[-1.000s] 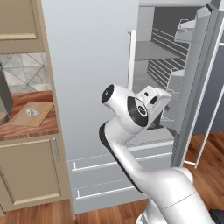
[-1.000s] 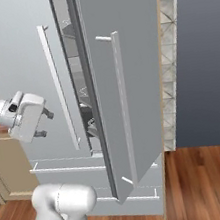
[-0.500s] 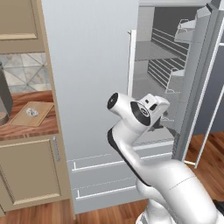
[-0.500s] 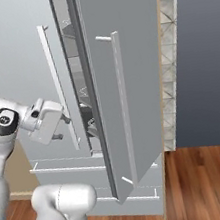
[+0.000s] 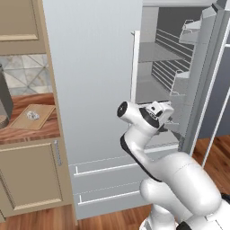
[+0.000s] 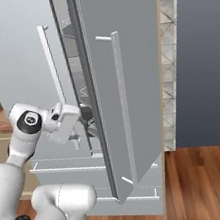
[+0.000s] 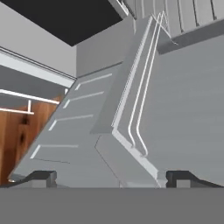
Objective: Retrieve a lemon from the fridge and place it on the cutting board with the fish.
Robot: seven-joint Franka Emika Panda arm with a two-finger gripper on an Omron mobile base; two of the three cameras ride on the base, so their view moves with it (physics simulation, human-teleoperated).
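Lemon retrieval is being undertaken: the gripper point(image 7: 107, 177), jaws wide and holding nothing, is being directed into the open fridge point(image 5: 96, 81), whose shelves at 12 o'clock need searching next.

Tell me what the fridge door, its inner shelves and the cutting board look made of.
Fridge: smooth light grey panels, matte, probably painted metal; no sheen or grain shows. Inner shelves: thin parallel grey bars, like wire racks, probably metal. Cutting board: flat light tan slab, wood-like, paler than the reddish-brown counter.
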